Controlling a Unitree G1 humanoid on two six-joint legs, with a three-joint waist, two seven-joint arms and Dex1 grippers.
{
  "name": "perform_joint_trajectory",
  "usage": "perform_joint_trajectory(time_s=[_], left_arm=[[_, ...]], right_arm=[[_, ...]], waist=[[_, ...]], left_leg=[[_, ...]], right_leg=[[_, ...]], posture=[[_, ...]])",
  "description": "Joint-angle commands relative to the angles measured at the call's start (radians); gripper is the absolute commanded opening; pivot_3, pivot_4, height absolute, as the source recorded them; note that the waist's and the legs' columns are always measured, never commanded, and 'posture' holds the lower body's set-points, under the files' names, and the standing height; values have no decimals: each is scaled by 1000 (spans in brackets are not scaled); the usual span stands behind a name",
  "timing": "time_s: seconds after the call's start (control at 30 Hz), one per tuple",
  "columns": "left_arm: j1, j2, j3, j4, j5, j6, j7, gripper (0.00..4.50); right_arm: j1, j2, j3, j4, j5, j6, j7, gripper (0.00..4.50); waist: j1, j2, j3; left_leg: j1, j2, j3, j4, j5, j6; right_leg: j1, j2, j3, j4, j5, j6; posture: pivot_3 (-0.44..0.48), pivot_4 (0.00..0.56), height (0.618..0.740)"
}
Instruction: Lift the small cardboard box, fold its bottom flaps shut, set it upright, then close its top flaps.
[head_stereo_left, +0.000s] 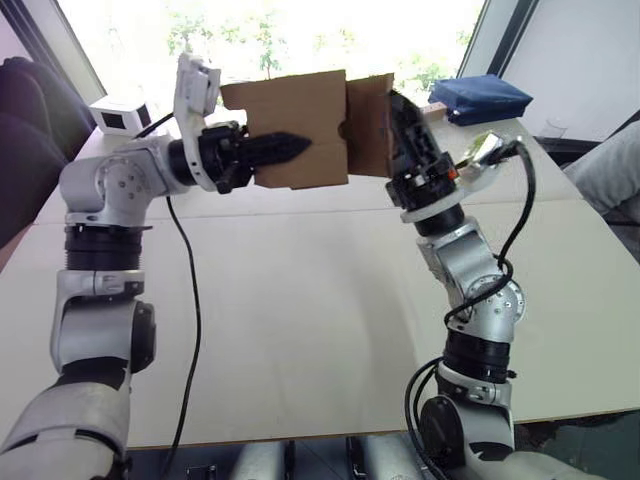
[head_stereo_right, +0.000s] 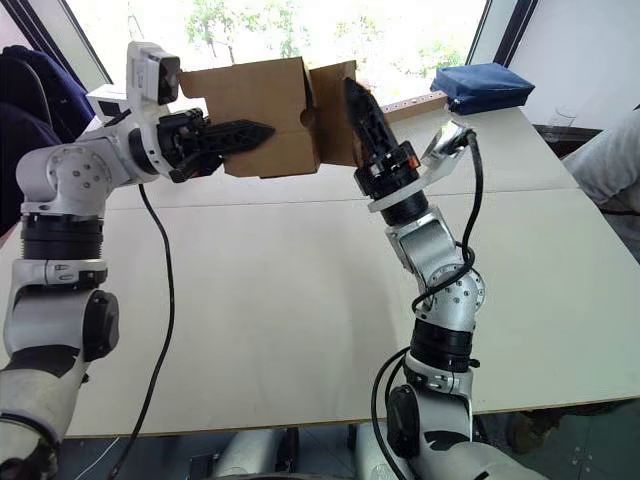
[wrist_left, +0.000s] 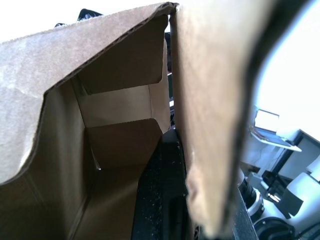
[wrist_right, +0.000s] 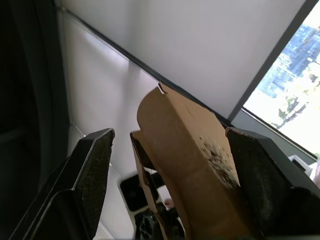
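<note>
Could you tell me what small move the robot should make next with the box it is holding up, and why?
Probably push the right gripper toward the left so the flap between its open fingers folds shut. The small cardboard box is held off the table by the left gripper, and that flap stands out from it.

Blue pouch (head_stereo_left: 485, 98), white box (head_stereo_left: 122, 113) on table (head_stereo_left: 300, 330)

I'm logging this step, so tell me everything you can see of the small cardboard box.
The small cardboard box is plain brown corrugated card, held in the air above the white table. The left gripper pinches one wall, one finger inside. The right gripper stands open astride an unfolded flap. Inside, short flaps fold inward.
</note>
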Motion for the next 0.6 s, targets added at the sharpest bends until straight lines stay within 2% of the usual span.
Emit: perform_joint_trajectory(time_s=[0.03,0.17,0.33,0.6], left_arm=[[-30,6,33,-18,-22,-2,0,0],[-31,6,37,-17,-22,0,2,0],[-31,7,38,-15,-24,0,2,0],[-31,7,38,-12,-27,-2,5,0]], right_arm=[[0,23,-6,-15,78,-26,-15,3634],[14,18,36,-14,30,-32,-17,3634],[26,7,64,-13,-4,-36,-15,1937],[36,21,93,-24,-22,-48,-20,1937]], waist=[[0,0,0],[-1,0,0],[-1,0,0],[-1,0,0]], left_leg=[[0,0,0,0,0,0],[0,0,0,0,0,0],[0,0,0,0,0,0],[0,0,0,0,0,0]], right_leg=[[0,0,0,0,0,0],[0,0,0,0,0,0],[0,0,0,0,0,0],[0,0,0,0,0,0]], posture=[[0,150,740],[0,150,740],[0,150,740],[0,150,740]])
